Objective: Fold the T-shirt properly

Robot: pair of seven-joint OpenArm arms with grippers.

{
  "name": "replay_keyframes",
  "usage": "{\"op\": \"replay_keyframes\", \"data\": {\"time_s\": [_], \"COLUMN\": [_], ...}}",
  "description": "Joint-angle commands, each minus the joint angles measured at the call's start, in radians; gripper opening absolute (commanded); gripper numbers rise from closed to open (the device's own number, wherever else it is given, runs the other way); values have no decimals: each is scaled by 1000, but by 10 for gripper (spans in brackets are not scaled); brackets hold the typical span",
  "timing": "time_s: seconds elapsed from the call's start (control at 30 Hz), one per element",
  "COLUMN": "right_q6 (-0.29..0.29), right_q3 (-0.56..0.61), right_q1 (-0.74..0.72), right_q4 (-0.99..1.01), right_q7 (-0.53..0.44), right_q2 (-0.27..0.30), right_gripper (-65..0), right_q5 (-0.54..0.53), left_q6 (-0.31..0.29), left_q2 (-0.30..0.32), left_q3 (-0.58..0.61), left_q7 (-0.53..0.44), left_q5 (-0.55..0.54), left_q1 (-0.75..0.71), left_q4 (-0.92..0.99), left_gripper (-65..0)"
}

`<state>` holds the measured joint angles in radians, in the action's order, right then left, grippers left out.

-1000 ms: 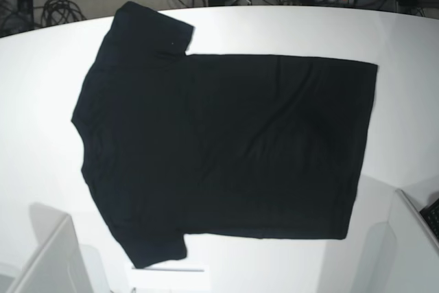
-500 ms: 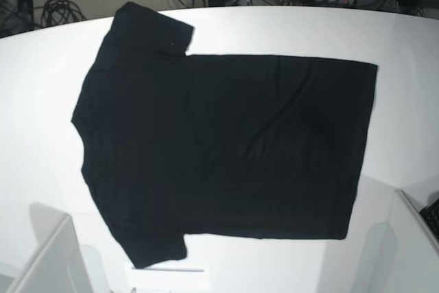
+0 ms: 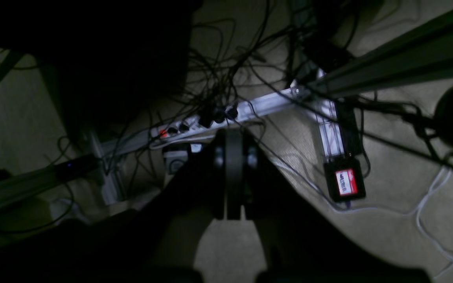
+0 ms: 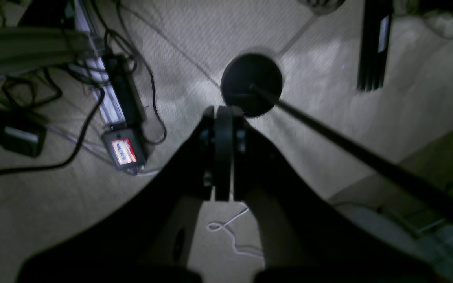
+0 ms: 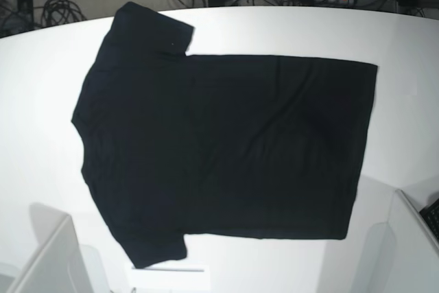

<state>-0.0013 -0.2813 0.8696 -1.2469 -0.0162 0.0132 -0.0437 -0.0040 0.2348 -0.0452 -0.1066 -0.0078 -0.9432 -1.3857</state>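
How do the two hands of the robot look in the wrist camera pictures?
Both look alike. The left hand and the right hand are black, each with two flat, narrow fingers and a wide dark body that flares toward the camera. No markings or cables on them are visible; the pictures are dim.

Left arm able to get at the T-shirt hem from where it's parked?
Probably yes. T-shirt lies flat on the bare table, nothing over it. Left gripper is shut, off the table, facing floor cables.
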Motion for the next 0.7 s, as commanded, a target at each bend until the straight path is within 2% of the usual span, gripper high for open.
{"op": "replay_keyframes", "data": {"time_s": [0.0, 0.1, 0.37, 0.5, 0.67], "right_q6": [-4, -4, -4, -4, -4], "right_q3": [0, -5, -32, -88, -149], "right_q1": [32, 63, 118, 79, 15], "right_q4": [-34, -116, -339, -405, -554], "right_q7": [28, 98, 109, 109, 137], "right_q2": [3, 3, -22, -49, -112], "right_gripper": [-650, -650, -650, -650, -650], "right_q5": [1, 1, 1, 0, 0], "left_q6": [9, 9, 9, 9, 9], "left_q2": [11, 11, 13, 18, 31], "left_q3": [-23, -60, -115, -123, -195], "left_q7": [-17, -17, -25, -25, -17], "left_q5": [-1, -1, -4, -146, -304], "left_q1": [-27, -49, -168, -190, -188], "left_q4": [-33, -82, -289, -383, -450], "left_gripper": [-650, -650, -650, -650, -650]}}
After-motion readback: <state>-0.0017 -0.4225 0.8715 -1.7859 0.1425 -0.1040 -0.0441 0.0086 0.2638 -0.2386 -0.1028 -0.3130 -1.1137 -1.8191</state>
